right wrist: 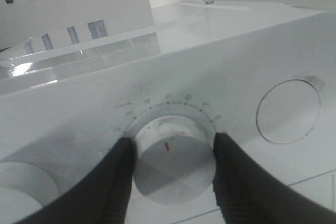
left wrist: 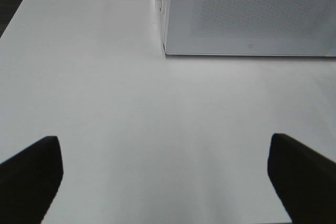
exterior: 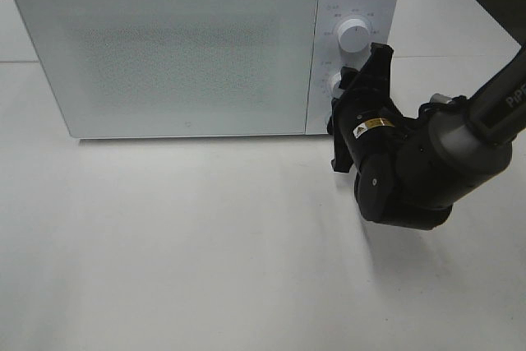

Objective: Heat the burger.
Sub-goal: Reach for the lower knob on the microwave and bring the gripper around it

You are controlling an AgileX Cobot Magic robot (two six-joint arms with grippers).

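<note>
White table point(exterior: 205, 269), white microwave point(exterior: 164, 47) with door shut, right gripper point(right wrist: 173, 148) on lower dial point(right wrist: 173, 169).
Microwave sits at the back of the table. Right gripper's black fingers point(right wrist: 118, 182) are part-closed and pressed on both sides of the lower dial, gripping it; small red mark on the knob face. Upper dial point(exterior: 354, 36) is free. Left gripper point(left wrist: 165, 177) is spread wide above the table near the microwave's front corner, holding nothing. Burger: can't tell where, the door panel hides the inside.
</note>
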